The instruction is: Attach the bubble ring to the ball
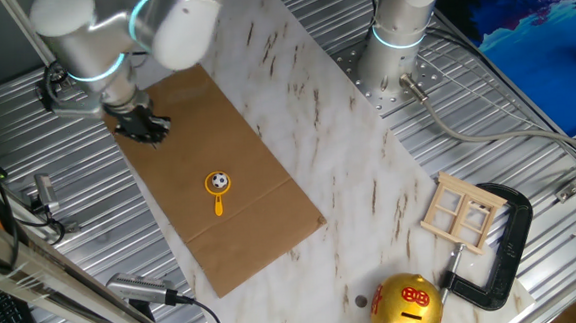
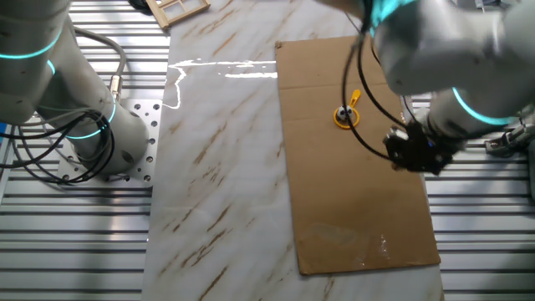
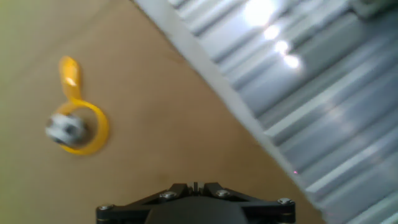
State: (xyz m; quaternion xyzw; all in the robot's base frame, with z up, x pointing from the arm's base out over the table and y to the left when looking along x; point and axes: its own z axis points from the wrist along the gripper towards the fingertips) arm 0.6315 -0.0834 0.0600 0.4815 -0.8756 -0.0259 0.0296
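The yellow-orange bubble ring lies flat on the brown cardboard sheet. The tiny black-and-white ball sits inside its loop. Both also show in the other fixed view, the ring and the ball, and at the left of the hand view, the ring and the ball. My gripper hovers over the sheet's far corner by the metal table, well apart from the ring. Its jaws are closed together with nothing between them.
A gold round piggy bank with red marks stands at the front. A small wooden window frame and a black clamp lie at the right. A second arm's base stands at the back. Ribbed metal table borders the cardboard.
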